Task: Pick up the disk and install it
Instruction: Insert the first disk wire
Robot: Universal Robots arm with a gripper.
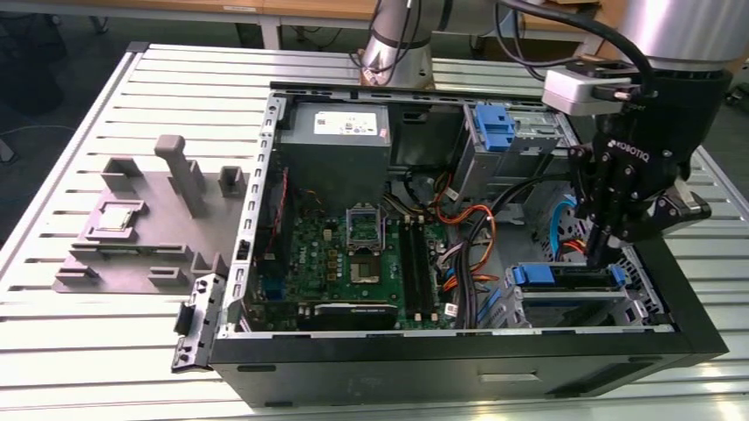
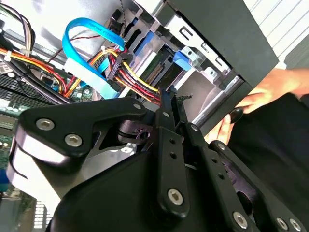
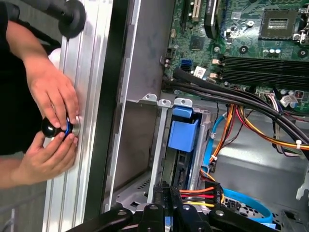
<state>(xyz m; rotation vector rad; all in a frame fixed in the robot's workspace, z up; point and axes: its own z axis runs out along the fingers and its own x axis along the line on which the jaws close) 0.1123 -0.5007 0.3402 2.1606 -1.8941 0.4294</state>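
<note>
The disk (image 1: 571,279) sits edge-up in the drive bay at the case's near corner, on the exterior view's right, with its blue plastic latch (image 1: 539,275) at one end. In the first wrist view the disk (image 3: 177,166) stands in the metal cage under the blue latch (image 3: 183,134). My gripper (image 1: 599,257) reaches down into the case just above the bay. Its black fingers are pressed together, with nothing visible between them, in both wrist views (image 3: 167,192) (image 2: 172,103). A red, yellow and black power cable plug (image 3: 206,194) lies right beside the fingertips.
A person's hands (image 3: 50,121) hold a black knob on the slotted table just outside the case wall (image 3: 108,121). Inside are the motherboard (image 1: 351,254), a grey box with a white sticker (image 1: 339,132), an upright blue latch (image 1: 497,127) and blue and orange cables (image 2: 89,43). A grey fixture (image 1: 140,219) lies on the exterior view's left.
</note>
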